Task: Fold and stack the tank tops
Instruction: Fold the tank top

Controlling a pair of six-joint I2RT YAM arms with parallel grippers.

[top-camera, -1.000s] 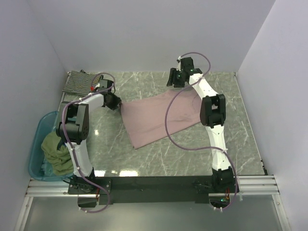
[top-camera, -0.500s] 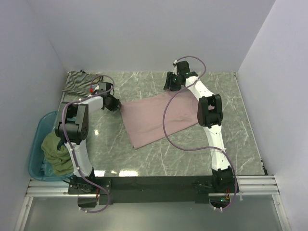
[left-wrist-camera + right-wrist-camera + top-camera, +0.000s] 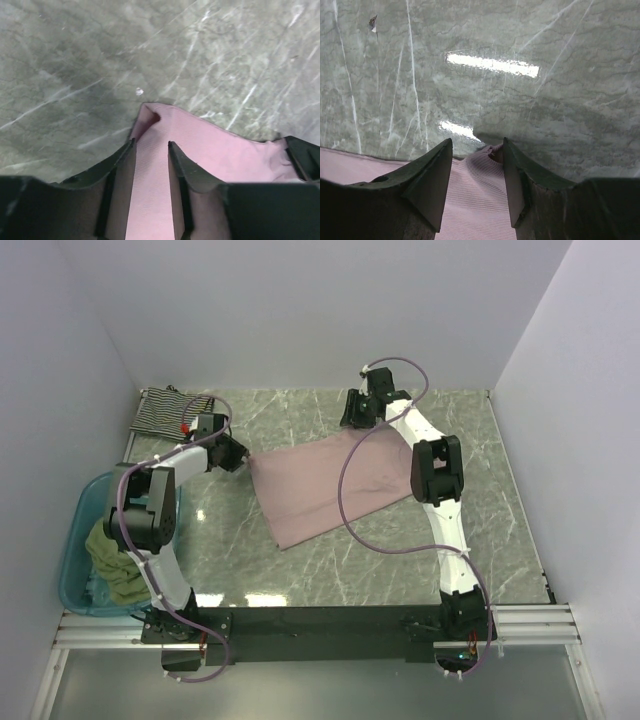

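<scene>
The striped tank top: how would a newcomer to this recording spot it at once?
Look to the far left corner of the marble table, behind the left gripper. The striped tank top lies there folded, the only black-and-white patterned cloth; the pink tank top is plain, mid-table.

Legible markings: none.
No text, label, brand, number or sign can be read in any view.

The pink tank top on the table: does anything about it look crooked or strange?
Yes. The pink tank top lies skewed on the table, its edges running diagonally. The left gripper and right gripper each straddle a far corner, cloth between the fingers.
</scene>
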